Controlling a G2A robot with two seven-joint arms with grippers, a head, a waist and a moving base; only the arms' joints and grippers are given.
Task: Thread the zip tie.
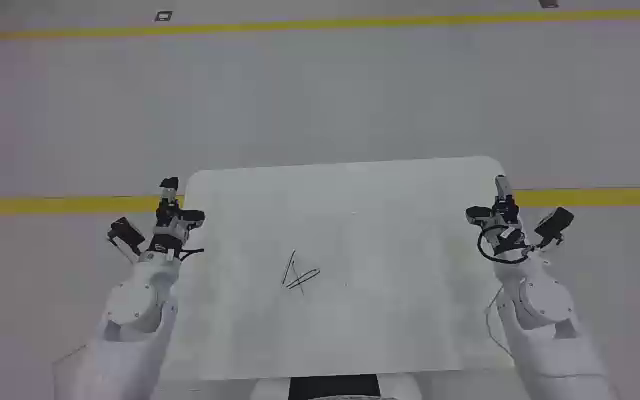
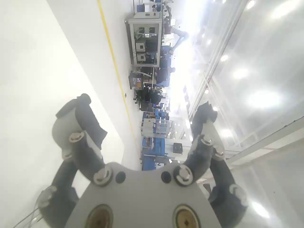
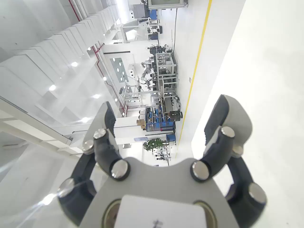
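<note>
On the worktop (image 1: 420, 220), front middle, lies the zip tie (image 1: 298, 273): thin, probably light, springy, slippery; best pinched flat mid-strap. Left pincer (image 2: 144, 103) and right pincer (image 3: 165, 102) both spread apart, empty, at the worktop's side edges

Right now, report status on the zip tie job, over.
Left gripper open, empty, at table edge. Right gripper open, empty, opposite edge. Zip tie lying mid-table, untouched. Nothing in the way.
</note>
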